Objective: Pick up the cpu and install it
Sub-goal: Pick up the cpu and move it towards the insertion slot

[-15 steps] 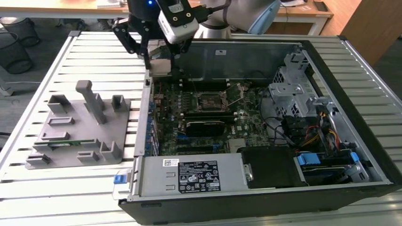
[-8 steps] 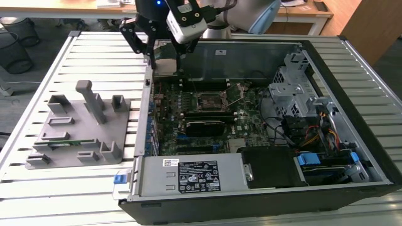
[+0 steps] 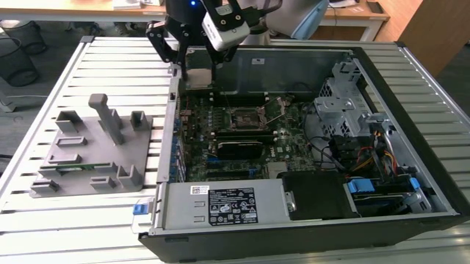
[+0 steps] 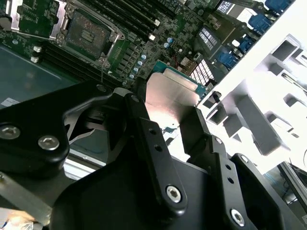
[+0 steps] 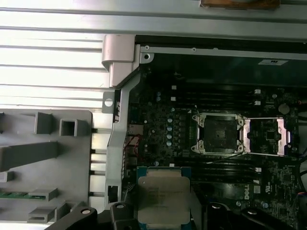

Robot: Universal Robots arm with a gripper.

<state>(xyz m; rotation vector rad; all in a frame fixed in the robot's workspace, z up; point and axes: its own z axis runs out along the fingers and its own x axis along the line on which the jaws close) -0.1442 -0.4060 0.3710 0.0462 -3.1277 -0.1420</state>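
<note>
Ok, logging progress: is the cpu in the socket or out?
Out. The gripper holds the cpu in the air; the socket sits empty, its frame flipped open.

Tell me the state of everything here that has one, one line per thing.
cpu: held above the motherboard, not yet seated.
gripper: shut on the cpu.
socket: empty, its metal frame swung open.
computer case: lying flat, side open.
green circuit strip: sitting in a slot of the grey fixture.
</note>
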